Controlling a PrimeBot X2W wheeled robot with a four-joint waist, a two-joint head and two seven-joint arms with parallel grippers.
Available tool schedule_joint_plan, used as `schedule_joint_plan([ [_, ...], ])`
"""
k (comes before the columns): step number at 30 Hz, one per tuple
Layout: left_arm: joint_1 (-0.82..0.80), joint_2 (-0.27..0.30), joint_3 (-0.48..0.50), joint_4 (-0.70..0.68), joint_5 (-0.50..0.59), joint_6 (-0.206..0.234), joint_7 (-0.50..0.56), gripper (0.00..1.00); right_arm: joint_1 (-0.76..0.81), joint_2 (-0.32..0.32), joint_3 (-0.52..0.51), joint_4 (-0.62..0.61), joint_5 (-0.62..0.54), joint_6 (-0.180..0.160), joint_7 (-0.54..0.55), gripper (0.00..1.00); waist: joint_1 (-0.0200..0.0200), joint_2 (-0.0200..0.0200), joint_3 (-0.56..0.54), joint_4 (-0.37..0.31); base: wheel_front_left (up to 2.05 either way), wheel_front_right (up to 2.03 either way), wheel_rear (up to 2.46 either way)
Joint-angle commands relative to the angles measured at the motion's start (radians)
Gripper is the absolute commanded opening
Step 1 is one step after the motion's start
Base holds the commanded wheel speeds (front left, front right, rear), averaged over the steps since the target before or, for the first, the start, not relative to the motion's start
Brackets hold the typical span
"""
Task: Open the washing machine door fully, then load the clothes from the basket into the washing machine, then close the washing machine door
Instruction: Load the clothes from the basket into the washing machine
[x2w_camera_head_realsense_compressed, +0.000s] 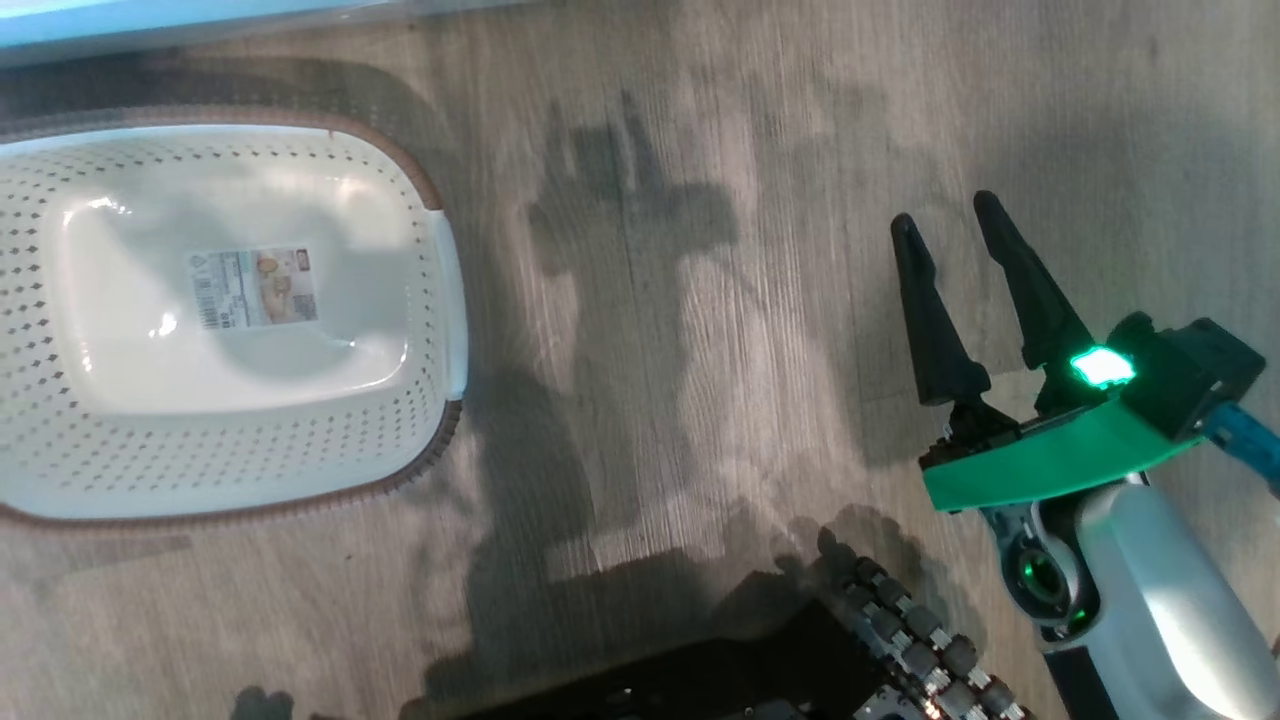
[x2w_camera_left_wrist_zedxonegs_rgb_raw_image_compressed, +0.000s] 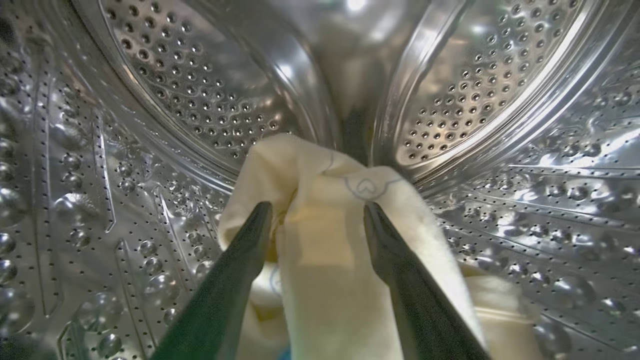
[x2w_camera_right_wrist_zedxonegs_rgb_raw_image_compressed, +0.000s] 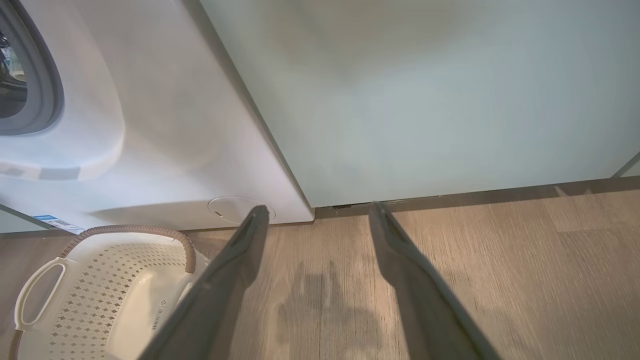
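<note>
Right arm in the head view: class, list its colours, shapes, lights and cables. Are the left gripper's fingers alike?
The right gripper has two long black tapered fingers on a bright green wedge, with a glowing green light and a blue cable. The forearm is pale silver-white. The left gripper has equally dark, tapered fingers.

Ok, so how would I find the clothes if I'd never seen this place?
Look inside the washing machine, at its shiny steel drum full of little holes. Low in the middle lie the clothes, between the left end effector's two dark fingers. They're the only soft, pale yellow thing there, with a faint blue drawing.
</note>
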Motion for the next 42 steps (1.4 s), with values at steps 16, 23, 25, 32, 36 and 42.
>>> schedule_joint_plan([
  [16,0.162,-0.036,0.056,-0.004,-0.121,0.004,-0.052,1.00,0.060,-0.054,-0.067,-0.029,-0.027,0.004,-0.006,1.00,0.0000,-0.0001,-0.107,0.103,0.00,0.00,0.00],
  [23,0.339,-0.070,0.080,-0.085,-0.164,0.034,-0.109,1.00,0.091,-0.064,-0.113,-0.052,-0.048,0.004,0.013,1.00,0.0000,-0.0001,-0.169,0.149,0.00,0.00,0.00],
  [25,0.401,-0.078,0.088,-0.125,-0.172,0.049,-0.119,1.00,0.102,-0.066,-0.128,-0.063,-0.055,0.004,0.021,1.00,0.0000,-0.0001,-0.189,0.161,0.00,0.00,0.00],
  [32,0.668,-0.095,0.124,-0.324,-0.189,0.129,-0.134,1.00,0.147,-0.071,-0.179,-0.103,-0.076,0.004,0.054,1.00,0.0000,-0.0001,-0.266,0.197,0.00,0.00,0.00],
  [36,0.823,-0.097,0.151,-0.461,-0.188,0.186,-0.135,1.00,0.175,-0.077,-0.206,-0.128,-0.090,0.004,0.079,1.00,0.0000,-0.0001,-0.309,0.218,0.00,0.00,0.00],
  [42,1.007,-0.111,0.182,-0.637,-0.174,0.247,-0.136,1.00,0.210,-0.083,-0.237,-0.155,-0.104,0.004,0.108,1.00,0.0000,-0.0001,-0.362,0.245,0.00,0.00,0.00],
])
